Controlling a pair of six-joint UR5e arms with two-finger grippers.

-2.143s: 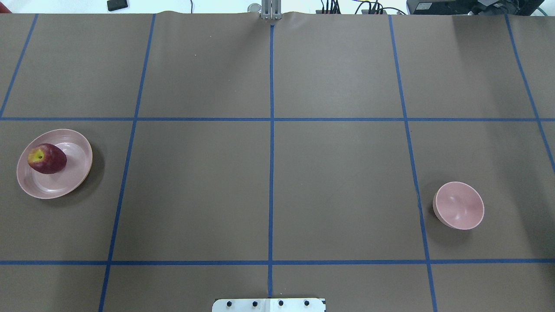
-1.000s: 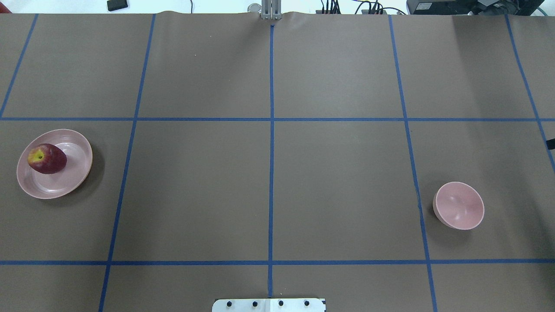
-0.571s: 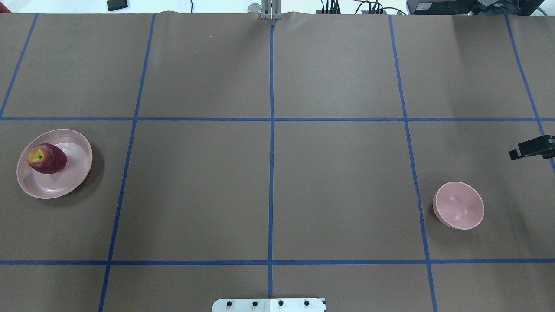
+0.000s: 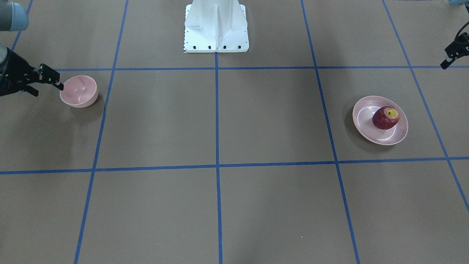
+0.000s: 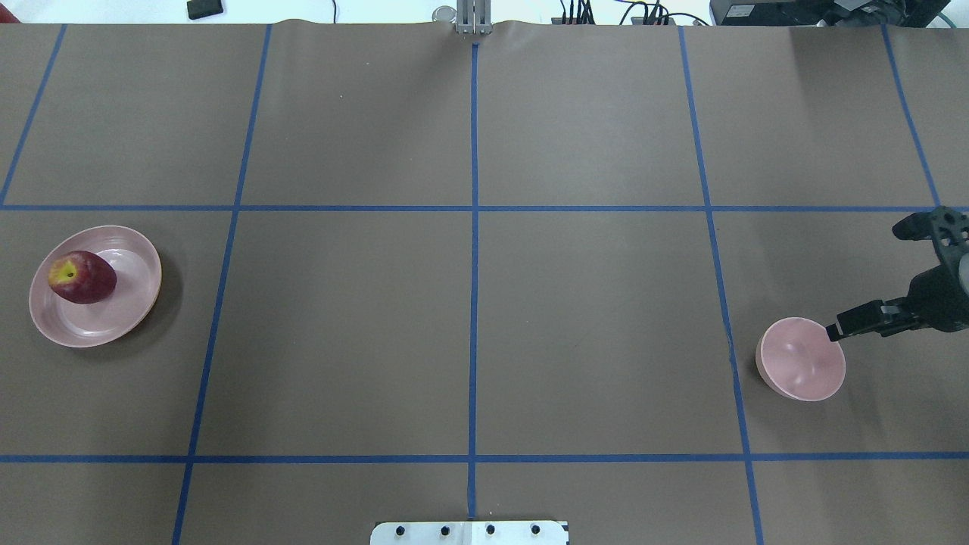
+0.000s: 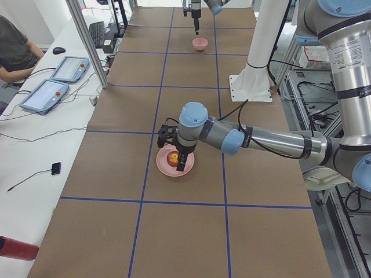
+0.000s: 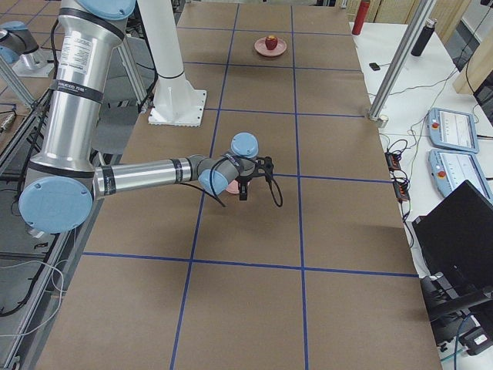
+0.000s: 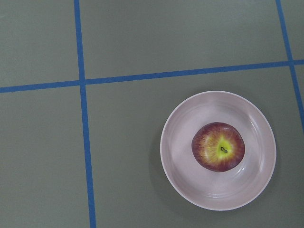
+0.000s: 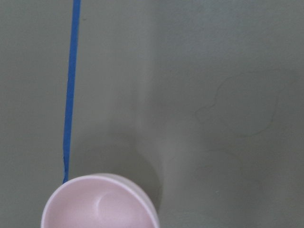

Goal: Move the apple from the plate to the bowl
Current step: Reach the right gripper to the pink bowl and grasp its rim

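The dark red apple (image 5: 82,277) lies on the shallow pink plate (image 5: 113,322) at the table's left; both also show in the left wrist view, the apple (image 8: 218,153) on the plate (image 8: 180,142), seen from high above. The small deep pink bowl (image 5: 802,359) stands empty at the right, and its rim shows in the right wrist view (image 9: 99,202). My right gripper (image 5: 865,281) hovers open just beyond the bowl's right rim, also seen from the front (image 4: 47,88). My left gripper (image 6: 173,153) hangs open above the apple, and only one of its fingers (image 4: 452,55) shows from the front.
The white robot base (image 4: 216,25) sits at the table's near middle edge. Blue tape lines (image 5: 473,227) divide the brown tabletop into squares. An operator (image 6: 17,52) with tablets sits beside the far long edge.
My right gripper has come in from the right edge and moved down-left to beside the bowl. The apple, plate and bowl have not moved.
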